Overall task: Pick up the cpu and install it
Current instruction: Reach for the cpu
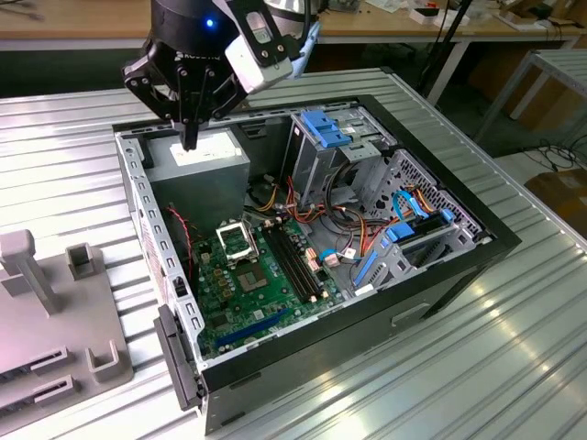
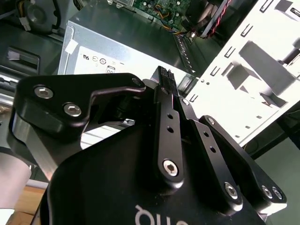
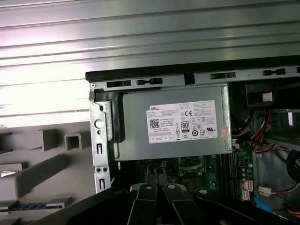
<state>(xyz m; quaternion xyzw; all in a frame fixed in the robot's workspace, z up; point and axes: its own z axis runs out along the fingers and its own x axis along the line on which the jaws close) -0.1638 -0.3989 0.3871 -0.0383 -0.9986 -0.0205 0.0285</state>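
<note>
Gripper [image 1: 190, 139] hangs over power supply [image 1: 206, 163], far-left corner of case [image 1: 303, 359], fingers [image 2: 165, 101] pinched together. Socket [image 1: 236, 240] lies open, guessing ready for cpu.

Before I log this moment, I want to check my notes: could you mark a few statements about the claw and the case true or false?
1. The claw hangs over the grey power supply. True.
2. The computer case is closed. False: its side is open and the motherboard shows.
3. The claw touches the socket frame. False: it is apart from it, up over the power supply.
4. A grey fixture stands at the exterior view's left of the case. True.
</note>
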